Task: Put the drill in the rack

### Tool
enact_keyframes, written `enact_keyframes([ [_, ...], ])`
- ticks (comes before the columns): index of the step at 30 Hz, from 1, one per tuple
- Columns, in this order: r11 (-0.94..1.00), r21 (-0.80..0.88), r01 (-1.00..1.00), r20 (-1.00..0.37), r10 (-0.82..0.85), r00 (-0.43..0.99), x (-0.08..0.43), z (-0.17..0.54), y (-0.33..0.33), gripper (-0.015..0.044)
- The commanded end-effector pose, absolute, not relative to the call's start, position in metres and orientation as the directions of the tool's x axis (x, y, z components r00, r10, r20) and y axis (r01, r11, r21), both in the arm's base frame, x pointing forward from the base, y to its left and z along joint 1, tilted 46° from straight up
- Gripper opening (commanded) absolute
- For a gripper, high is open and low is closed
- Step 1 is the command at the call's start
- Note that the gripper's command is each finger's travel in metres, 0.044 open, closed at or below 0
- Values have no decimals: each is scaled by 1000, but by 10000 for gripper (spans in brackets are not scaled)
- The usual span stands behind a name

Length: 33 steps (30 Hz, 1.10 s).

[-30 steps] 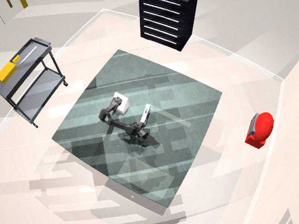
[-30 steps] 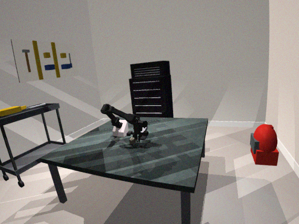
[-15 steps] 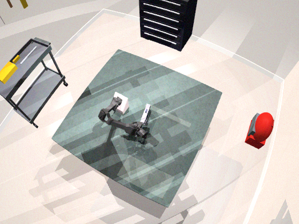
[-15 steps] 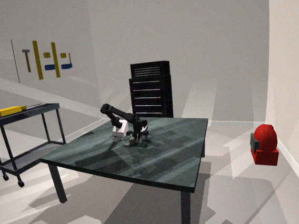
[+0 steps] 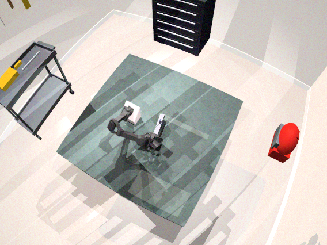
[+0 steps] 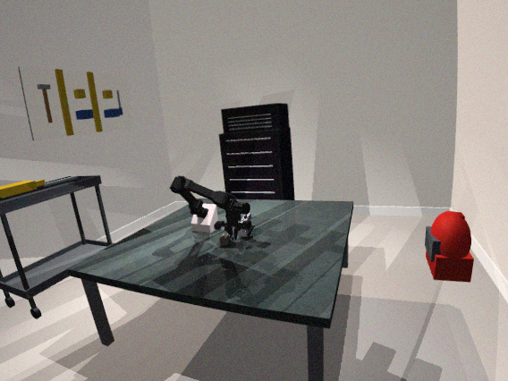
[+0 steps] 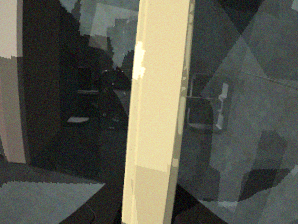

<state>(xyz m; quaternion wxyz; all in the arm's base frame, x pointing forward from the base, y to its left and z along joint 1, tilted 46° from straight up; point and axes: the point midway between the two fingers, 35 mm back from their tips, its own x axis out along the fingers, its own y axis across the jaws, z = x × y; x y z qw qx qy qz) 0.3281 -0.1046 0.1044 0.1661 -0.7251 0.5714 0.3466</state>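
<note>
My gripper [image 6: 233, 237] [image 7: 149, 212] points down low over the table, at the end of the forearm. It is shut on a long pale yellow bar [image 7: 157, 110], which runs from the top to the bottom of the wrist view. I cannot tell for certain whether this bar is the drill or the key. A small brownish block [image 6: 224, 241] shows beside the fingers, low over the table. A long narrow white-topped piece [image 5: 159, 124] with a dark side lies just behind the gripper; its role is unclear. The rack cannot be made out for certain.
A white block [image 5: 137, 114] [image 6: 203, 227] stands at the other end of the arm. A pale block [image 7: 10, 100] edges into the wrist view at left. The dark green table [image 5: 184, 201] [image 6: 286, 297] carries these. A cart, black drawer cabinet and red object stand beyond it.
</note>
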Motion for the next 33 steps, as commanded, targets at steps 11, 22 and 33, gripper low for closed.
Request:
enact_keyframes([
  [11, -295, 152, -943, -694, -711, 111, 328, 108, -98, 0],
  [22, -295, 152, -943, -694, -711, 111, 328, 109, -95, 0],
  [33, -296, 152, -943, -694, -711, 111, 328, 111, -91, 0],
])
